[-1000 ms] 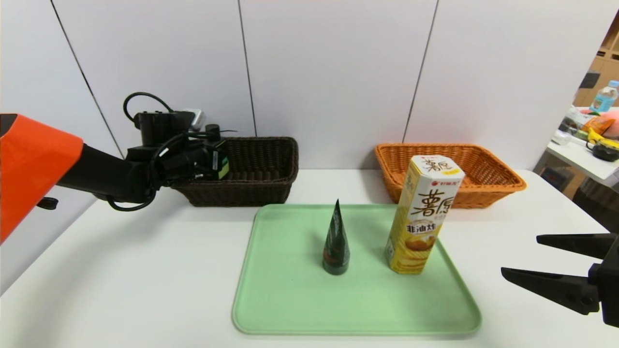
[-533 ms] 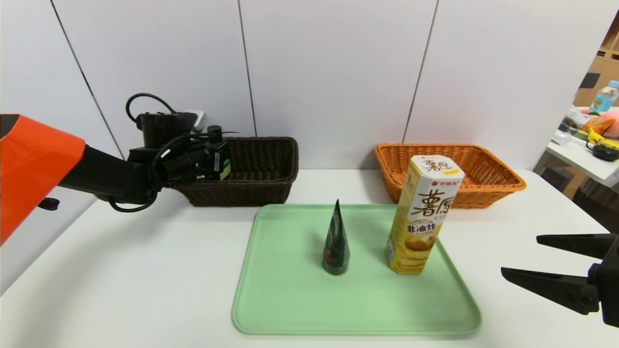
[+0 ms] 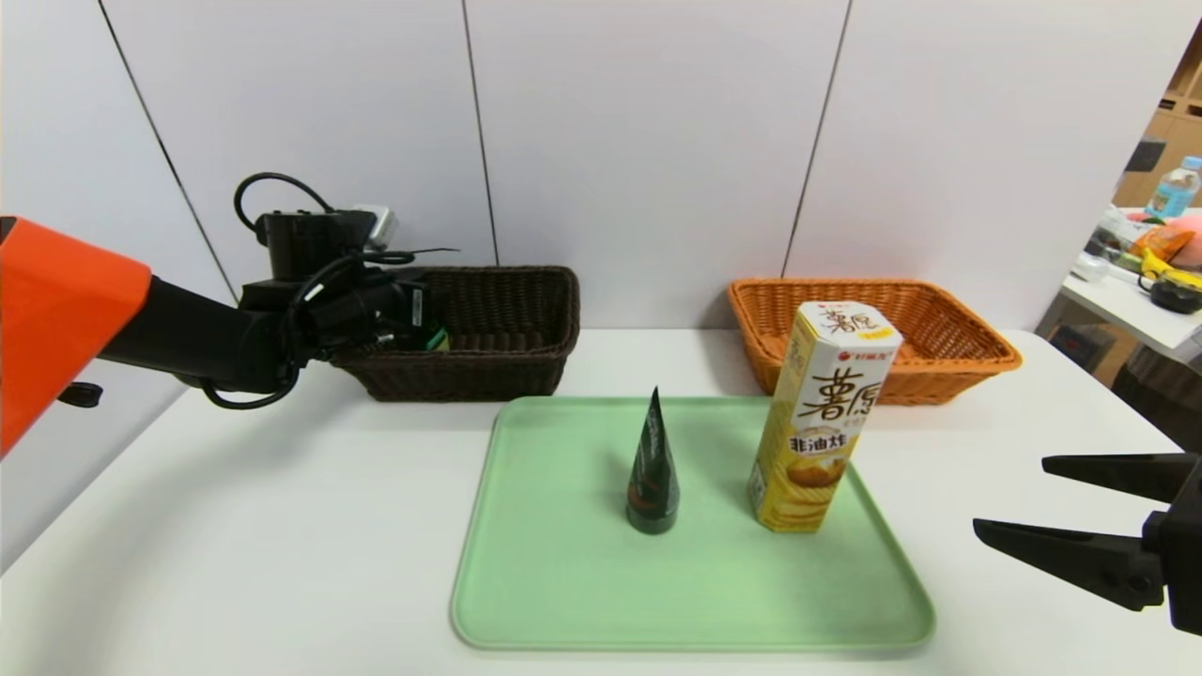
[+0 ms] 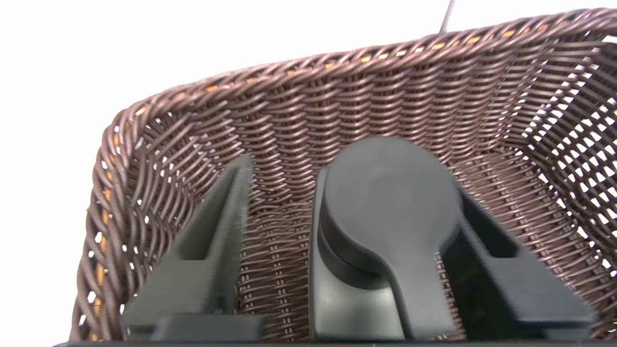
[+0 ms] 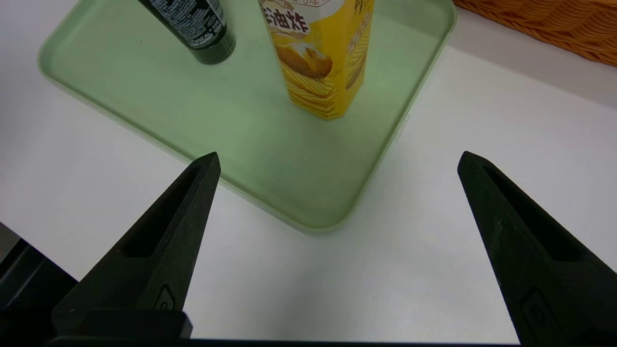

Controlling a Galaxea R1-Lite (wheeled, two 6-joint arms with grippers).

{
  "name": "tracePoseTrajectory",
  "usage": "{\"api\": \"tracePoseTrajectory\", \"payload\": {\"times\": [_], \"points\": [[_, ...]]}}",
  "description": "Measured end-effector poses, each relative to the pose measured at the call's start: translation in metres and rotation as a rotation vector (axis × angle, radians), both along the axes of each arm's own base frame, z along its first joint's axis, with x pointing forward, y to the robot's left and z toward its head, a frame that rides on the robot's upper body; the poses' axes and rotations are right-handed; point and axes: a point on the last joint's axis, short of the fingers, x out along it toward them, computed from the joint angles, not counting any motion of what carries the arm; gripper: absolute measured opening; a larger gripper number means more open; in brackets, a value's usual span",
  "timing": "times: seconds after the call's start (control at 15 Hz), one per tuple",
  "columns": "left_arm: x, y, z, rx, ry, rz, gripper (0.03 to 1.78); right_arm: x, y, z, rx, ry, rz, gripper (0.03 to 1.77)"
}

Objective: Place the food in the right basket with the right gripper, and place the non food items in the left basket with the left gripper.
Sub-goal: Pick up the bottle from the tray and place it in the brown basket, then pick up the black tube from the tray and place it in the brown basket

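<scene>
My left gripper (image 3: 418, 319) reaches into the dark brown left basket (image 3: 512, 366). In the left wrist view, my left gripper (image 4: 347, 193) is open. A dark grey item with a round end (image 4: 385, 207) leans against one finger, and bare basket weave (image 4: 337, 96) shows between it and the other finger. A bit of its green label (image 3: 435, 338) shows inside the basket. A yellow chip box (image 3: 822, 422) and a dark green cone tube (image 3: 652, 469) stand upright on the green tray (image 3: 563, 601). My right gripper (image 3: 1009, 495) hangs open and empty, right of the tray.
The orange right basket (image 3: 939, 347) stands behind the tray's right corner. The right wrist view shows the chip box (image 5: 320, 58), the tube (image 5: 193, 24), the tray's near corner (image 5: 308, 212) and white table ahead of my right gripper (image 5: 338, 155). A cluttered side table (image 3: 1136, 310) stands far right.
My left gripper has opened in the brown basket; the item with the green label has gone down inside it. The right arm has not moved.
</scene>
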Motion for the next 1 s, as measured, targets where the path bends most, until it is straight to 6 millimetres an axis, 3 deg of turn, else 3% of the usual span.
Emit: {"api": "tracePoseTrajectory", "payload": {"times": [0.33, 0.73, 1.0], "points": [[-0.027, 0.003, 0.03, 0.003, -0.048, -0.007, 1.46, 0.0, 0.0, 0.0, 0.001, 0.0, -0.001, 1.7], [-0.088, -0.003, 0.072, 0.012, -0.117, -0.048, 1.59, -0.002, 0.0, -0.001, 0.001, -0.001, -0.003, 1.7], [-0.135, -0.034, 0.07, 0.005, -0.084, -0.171, 1.64, -0.005, -0.001, -0.003, 0.0, 0.0, -0.006, 1.7]]}}
